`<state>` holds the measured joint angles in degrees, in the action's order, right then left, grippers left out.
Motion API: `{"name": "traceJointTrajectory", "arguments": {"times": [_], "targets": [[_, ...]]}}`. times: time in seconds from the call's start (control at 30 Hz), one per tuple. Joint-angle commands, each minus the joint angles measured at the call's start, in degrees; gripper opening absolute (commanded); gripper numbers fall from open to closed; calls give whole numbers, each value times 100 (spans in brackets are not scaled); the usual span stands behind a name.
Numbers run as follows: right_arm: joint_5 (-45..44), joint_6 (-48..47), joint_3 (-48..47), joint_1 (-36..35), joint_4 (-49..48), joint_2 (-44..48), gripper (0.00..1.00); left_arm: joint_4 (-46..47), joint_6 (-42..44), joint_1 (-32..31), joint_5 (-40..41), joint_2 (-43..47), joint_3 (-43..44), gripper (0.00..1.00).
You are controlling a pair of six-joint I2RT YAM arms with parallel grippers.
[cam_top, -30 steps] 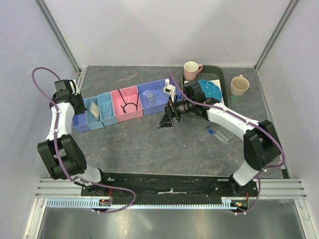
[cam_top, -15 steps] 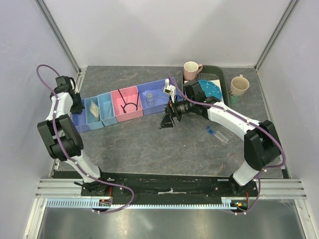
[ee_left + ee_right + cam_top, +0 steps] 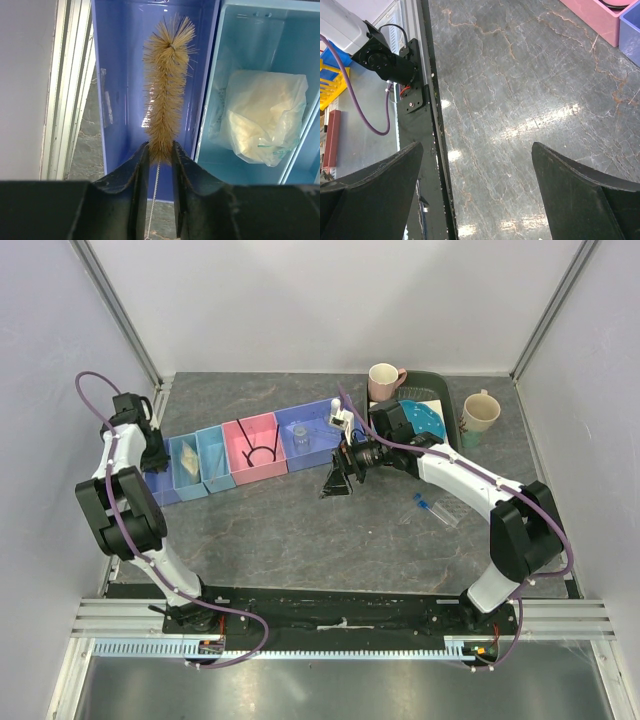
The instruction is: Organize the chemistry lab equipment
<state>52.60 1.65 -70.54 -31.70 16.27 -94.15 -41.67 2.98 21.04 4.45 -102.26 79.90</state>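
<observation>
left gripper: over the far-left dark blue bin, jaws a narrow gap apart
tube brush: lies lengthwise in that bin, bristle head away from the wrist, lower bristles and wire stem between the jaws
grip: bristles touch both fingers; can't tell if that's a pinch or just contact
next bin: light blue bin right alongside, small clear bag in it
right gripper: jaws spread wide, nothing between them, above bare table near the right end of the bin row
pink bin: black wire loop inside
end bin: clear beaker inside, white-capped clear bottle at its right end
loose: blue-capped vials on the table, well apart from the bins
back right: mugs, blue dotted plate
</observation>
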Motion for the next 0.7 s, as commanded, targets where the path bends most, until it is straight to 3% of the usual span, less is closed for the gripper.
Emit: {"name": "traceJointTrajectory", "arguments": {"times": [0.0,0.3,0.67], "targets": [[-22,-130,-241,15,-19,213,98,-52,-149,76,-5,425,114,32],[-250,-762,-320,59,517,450,98,-113,-246,155,-251,751,61,39],[-294,-850,-276,112,649,635,98,-95,-421,208,-568,532,113,40]]}}
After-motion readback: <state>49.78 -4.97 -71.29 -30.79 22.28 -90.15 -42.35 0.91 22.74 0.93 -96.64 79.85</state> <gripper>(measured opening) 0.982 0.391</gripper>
